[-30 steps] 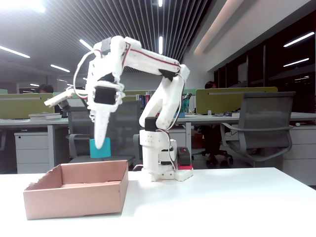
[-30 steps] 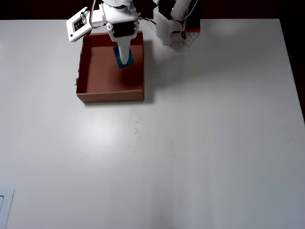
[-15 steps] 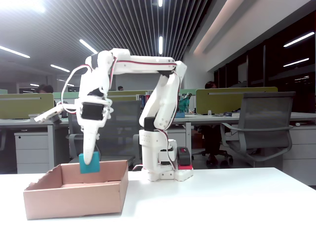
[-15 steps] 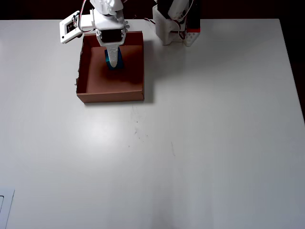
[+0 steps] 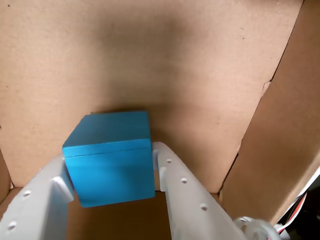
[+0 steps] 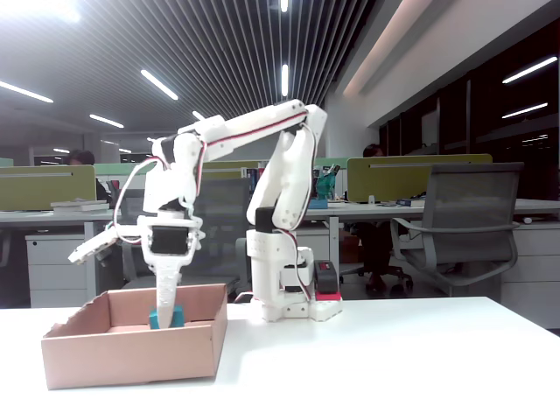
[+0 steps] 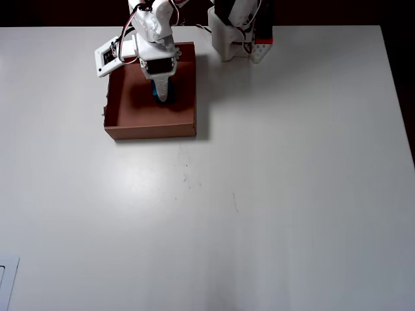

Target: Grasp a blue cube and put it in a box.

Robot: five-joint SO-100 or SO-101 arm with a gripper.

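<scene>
While pincer [image 5: 107, 172] grips blue cube [image 5: 110, 157], cube sits level, low inside box [image 5: 260, 150].

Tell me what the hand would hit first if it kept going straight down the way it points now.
Probably the floor of the box. The hand points down into it, shut on the cube, which would likely touch first; how much gap remains is unclear.

No legible text, label, brand, number or sign is found on any surface in the three views.
</scene>
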